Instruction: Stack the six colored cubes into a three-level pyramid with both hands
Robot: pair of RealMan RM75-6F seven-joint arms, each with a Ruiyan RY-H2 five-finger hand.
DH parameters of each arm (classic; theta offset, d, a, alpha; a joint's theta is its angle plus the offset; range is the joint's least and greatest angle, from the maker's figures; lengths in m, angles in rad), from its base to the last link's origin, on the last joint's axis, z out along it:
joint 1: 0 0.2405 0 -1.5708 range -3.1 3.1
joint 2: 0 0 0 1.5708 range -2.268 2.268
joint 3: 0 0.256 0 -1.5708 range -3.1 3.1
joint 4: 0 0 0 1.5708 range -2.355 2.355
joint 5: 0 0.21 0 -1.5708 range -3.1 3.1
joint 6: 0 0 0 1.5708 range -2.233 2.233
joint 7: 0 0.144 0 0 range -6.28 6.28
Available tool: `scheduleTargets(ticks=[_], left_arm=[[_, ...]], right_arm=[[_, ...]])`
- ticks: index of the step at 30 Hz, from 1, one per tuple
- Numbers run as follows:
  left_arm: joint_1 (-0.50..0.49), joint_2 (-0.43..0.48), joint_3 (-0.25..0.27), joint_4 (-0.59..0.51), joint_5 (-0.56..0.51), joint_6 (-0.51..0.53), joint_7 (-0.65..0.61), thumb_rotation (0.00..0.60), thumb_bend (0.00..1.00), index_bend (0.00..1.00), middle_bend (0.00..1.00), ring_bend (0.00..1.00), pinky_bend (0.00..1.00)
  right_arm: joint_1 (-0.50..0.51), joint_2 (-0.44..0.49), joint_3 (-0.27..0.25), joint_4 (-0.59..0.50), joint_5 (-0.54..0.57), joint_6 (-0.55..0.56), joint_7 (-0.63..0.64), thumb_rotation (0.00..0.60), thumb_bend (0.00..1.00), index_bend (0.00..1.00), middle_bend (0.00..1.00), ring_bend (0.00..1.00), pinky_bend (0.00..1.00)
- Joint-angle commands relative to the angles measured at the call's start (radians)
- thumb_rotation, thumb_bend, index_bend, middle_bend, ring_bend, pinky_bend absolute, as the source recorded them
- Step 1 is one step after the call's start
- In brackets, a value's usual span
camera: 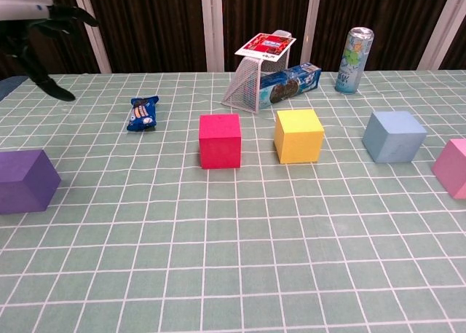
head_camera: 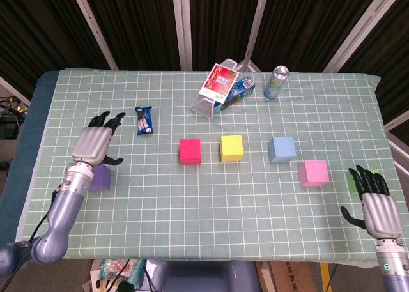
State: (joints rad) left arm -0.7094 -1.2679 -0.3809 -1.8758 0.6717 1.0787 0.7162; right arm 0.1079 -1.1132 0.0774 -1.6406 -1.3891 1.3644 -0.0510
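Left robot hand (head_camera: 94, 142) hovers with fingers spread, empty, above the purple cube (head_camera: 100, 177).

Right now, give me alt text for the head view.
The left hand hovers open above a purple cube on a green checked table; red, yellow, blue and pink cubes lie separately.
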Motion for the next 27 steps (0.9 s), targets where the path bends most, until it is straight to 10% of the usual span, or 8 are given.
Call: scheduleTargets(ticks=[1,27], left_arm=[[-0.130,-0.076,-0.016,0.037,-0.142,0.007,0.112,0.600,0.10,0.01,0.22,0.03,0.11],[-0.463,-0.409,-0.010,0.374,-0.441,0.049,0.246,0.600,0.18,0.01,0.22,0.03,0.11]], right_arm=[[0.000,0.005,0.000,-0.005,0.006,-0.006,0.006,0.600,0.32,0.00,0.00,0.00,0.00],[0.006,0.028,-0.006,-0.012,0.007,-0.029,0.047,0.600,0.32,0.00,0.00,0.00,0.00]])
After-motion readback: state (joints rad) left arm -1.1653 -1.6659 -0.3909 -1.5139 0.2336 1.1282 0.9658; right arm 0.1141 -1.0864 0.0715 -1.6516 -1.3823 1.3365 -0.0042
